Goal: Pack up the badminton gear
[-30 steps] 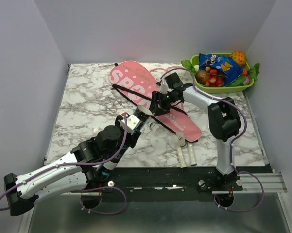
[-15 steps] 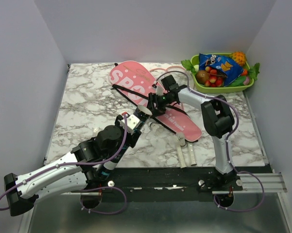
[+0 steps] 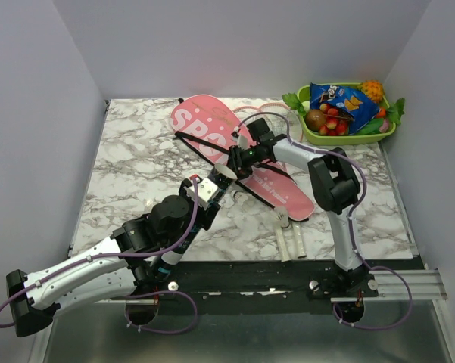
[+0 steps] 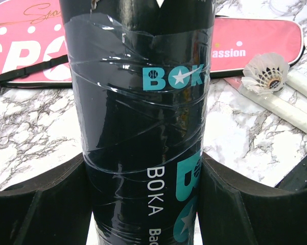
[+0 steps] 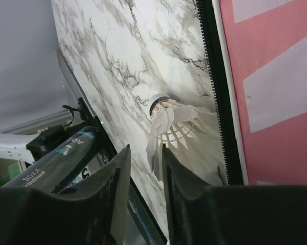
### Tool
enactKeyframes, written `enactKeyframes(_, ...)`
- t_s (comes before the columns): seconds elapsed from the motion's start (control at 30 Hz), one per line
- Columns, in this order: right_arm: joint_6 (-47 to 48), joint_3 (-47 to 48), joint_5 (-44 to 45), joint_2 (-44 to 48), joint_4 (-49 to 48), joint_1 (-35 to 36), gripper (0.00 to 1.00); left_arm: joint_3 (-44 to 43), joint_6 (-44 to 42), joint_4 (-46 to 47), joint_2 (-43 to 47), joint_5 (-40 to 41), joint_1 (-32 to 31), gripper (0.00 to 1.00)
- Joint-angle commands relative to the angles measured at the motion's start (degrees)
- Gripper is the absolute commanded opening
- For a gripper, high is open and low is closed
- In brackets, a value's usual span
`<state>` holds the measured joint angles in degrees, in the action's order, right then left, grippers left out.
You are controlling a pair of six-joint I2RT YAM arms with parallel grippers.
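My left gripper [image 3: 206,198] is shut on the dark tube [image 4: 143,102] with teal "BOKA" lettering, which fills the gap between its fingers [image 4: 51,204]. The tube's far end [image 3: 216,184] points toward the pink racket bag [image 3: 212,128]. My right gripper [image 3: 237,160] is closing near the feather skirt of a white shuttlecock [image 5: 171,125], which lies on the table just off the bag's zipper edge and close to the tube's end [image 5: 61,155]. A second shuttlecock [image 3: 282,219] lies on two white racket handles [image 3: 290,243] by the bag's near end; it also shows in the left wrist view [image 4: 266,73].
A green tray [image 3: 348,138] of fruit and snacks stands at the back right corner. The bag's black strap [image 3: 204,144] lies across it. Grey walls close in the table on three sides. The black rail runs along the near edge.
My right gripper has moved left across the bag, toward the tube's end. The left arm and tube have stayed still.
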<state>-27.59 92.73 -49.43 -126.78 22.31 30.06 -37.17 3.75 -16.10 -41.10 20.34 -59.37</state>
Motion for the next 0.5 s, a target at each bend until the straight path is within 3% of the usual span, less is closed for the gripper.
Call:
enactKeyframes(0.0, -1.15, 0.88, -2.96, -2.42, -1.21, 0.7, 0.35, -0.89, 3.81, -1.83, 0.06, -0.39, -0.13, 0.0)
enactKeyframes(0.13, -2.46, 1.31, -3.83, -3.47, -2.09, 0.7, 0.15, -0.27, 3.9, -1.13, 0.15, -0.74, -0.13, 0.0)
enactKeyframes(0.2, -2.47, 1.31, -3.31, -2.86, -2.09, 0.7, 0.01, -0.36, 3.81, -1.13, 0.06, -0.74, -0.13, 0.0)
enactKeyframes(0.47, -1.41, 1.84, -2.95, 4.6, -0.6, 0.7, 0.01, -0.36, 2.32, -1.39, 1.55, -0.47, -0.13, 0.0)
